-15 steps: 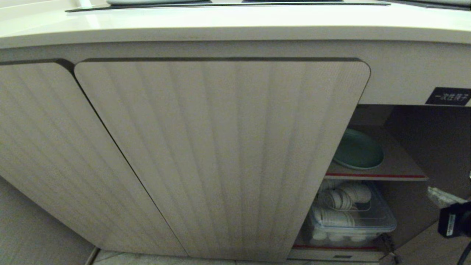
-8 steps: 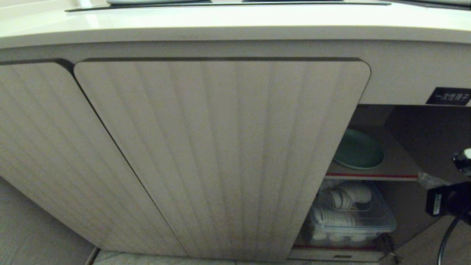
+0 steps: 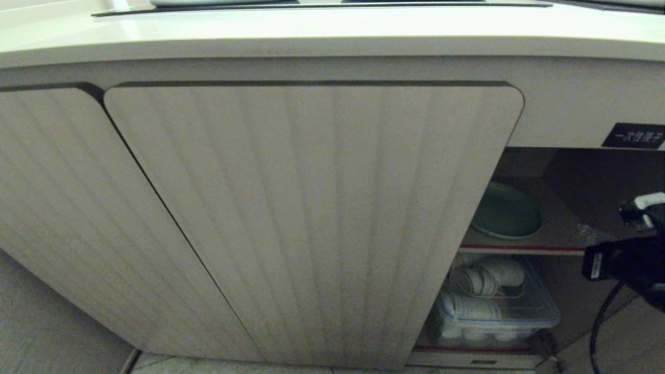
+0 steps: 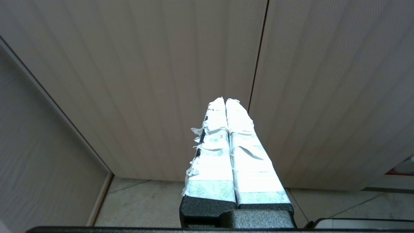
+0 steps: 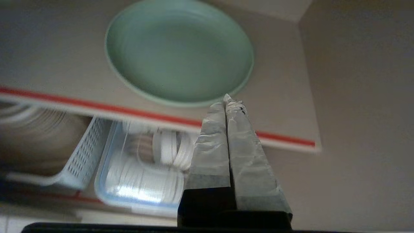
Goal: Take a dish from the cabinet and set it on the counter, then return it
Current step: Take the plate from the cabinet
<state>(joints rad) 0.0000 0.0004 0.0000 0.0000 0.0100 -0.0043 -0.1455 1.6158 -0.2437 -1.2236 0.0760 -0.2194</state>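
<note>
The mint-green dish (image 3: 506,210) (image 5: 179,51) lies flat on the red-edged upper shelf (image 3: 519,248) inside the cabinet, whose ribbed door (image 3: 311,223) is open on the right side. My right gripper (image 5: 226,98) is shut and empty, with its taped tips just in front of the dish's near rim, at about the shelf's edge. In the head view the right arm (image 3: 618,262) comes in from the right edge. The left gripper (image 4: 225,100) is shut and empty, low down in front of the closed doors. Above runs the cream counter (image 3: 332,31).
Under the shelf a clear bin (image 3: 493,311) (image 5: 139,181) holds stacked white dishes. A white perforated basket (image 5: 81,155) stands beside it. A black label (image 3: 634,136) sits above the opening. The cabinet's side wall (image 5: 362,113) is close beside the right gripper.
The right arm has moved in toward the shelf, staying at about the same height. The dish, the doors and the left arm have not moved.
</note>
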